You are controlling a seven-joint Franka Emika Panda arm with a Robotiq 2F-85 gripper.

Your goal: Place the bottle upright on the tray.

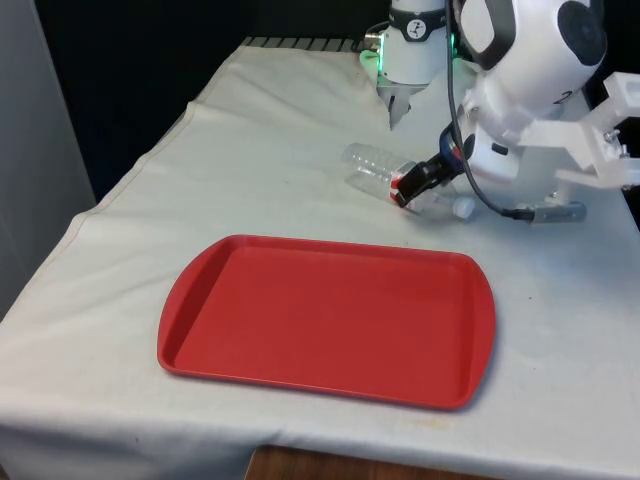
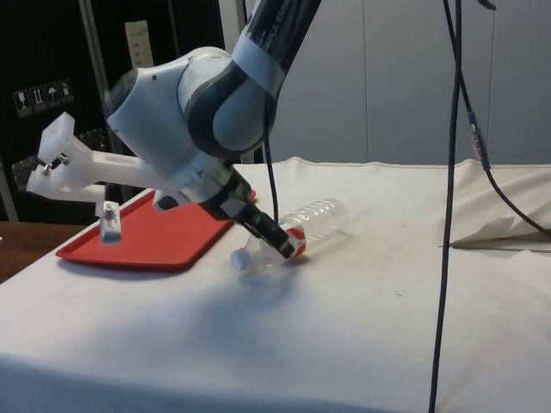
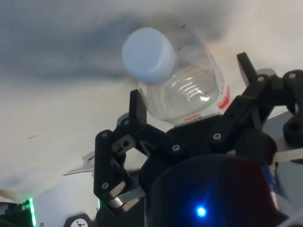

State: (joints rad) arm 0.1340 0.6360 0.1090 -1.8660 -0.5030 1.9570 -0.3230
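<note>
The clear ribbed plastic bottle [image 1: 385,168] lies on its side on the white cloth of the tabletop [image 1: 250,170], towards the far edge and just beyond the far long rim of the red rectangular plastic tray [image 1: 330,320] with rounded corners. Bottle and tray do not touch; a strip of bare cloth runs between them. The black two-finger gripper [image 1: 405,190] has its fingers [image 3: 137,106] open at the bottle, one on each side of the body near the neck, as the wrist view shows. In the side view the gripper [image 2: 288,245] reaches the bottle [image 2: 314,219] at a slant from above, and the pale blue-white screw cap [image 2: 239,259] rests at or very near the cloth while the base lies flat on it.

A black cable [image 2: 448,172] hangs down across the side view and another loops from the wrist in the front view; neither lies between the bottle and the tray. The tray's surface is bare, and the cloth is rumpled by the tabletop's edge in the side view.

A red band of label [image 3: 222,101] wraps the bottle near the fingers; any writing on it cannot be read. The white arm [image 1: 530,60] covers part of the bottle's neck end in the front view, and the tray's far end is hidden behind the arm in the side view.
</note>
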